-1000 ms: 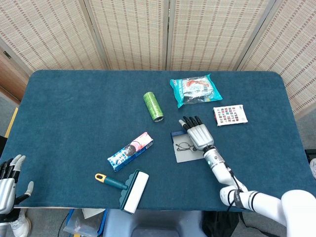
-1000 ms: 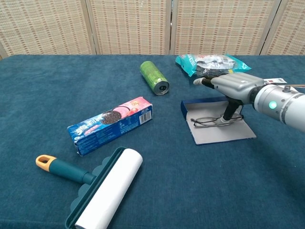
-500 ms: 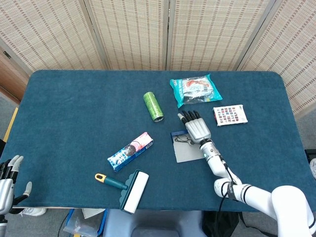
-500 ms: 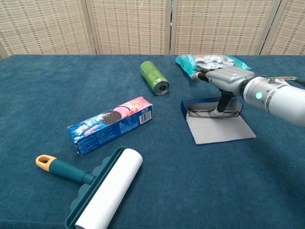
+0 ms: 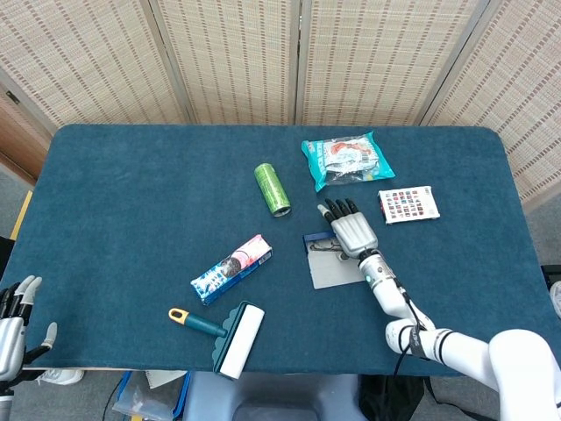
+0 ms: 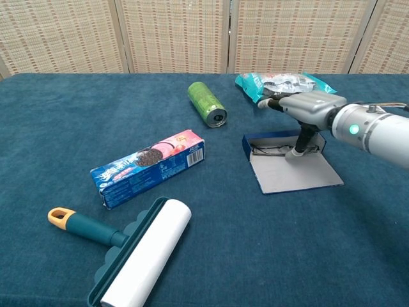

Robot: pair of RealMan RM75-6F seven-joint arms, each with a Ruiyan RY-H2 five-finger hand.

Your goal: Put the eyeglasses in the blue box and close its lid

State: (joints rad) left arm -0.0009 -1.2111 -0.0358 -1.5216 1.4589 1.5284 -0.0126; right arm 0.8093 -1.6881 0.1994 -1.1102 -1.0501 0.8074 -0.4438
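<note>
The blue box [image 6: 250,144] is a shallow tray right of centre, its grey-lined lid [image 6: 297,173] lying flat open toward me. The thin-framed eyeglasses [image 6: 271,151] lie inside the tray against its back wall. My right hand [image 6: 308,105] hovers over the tray's right end with fingers stretched out flat and the thumb pointing down, its tip just right of the glasses' middle. In the head view this right hand [image 5: 351,230] covers only the box's right part, with the lid [image 5: 336,273] below it. My left hand [image 5: 12,329] hangs off the table's near-left corner, fingers spread.
A green can [image 6: 207,103] lies left of the box and a teal snack bag [image 6: 281,83] sits behind it. A cookie box [image 6: 148,167] and a lint roller [image 6: 131,252] lie at front left. A coloured card [image 5: 408,204] lies right of the hand.
The glasses went from the open lid into the tray, pushed there by my right thumb. The right hand has since eased slightly to the right; the left hand barely moved.
</note>
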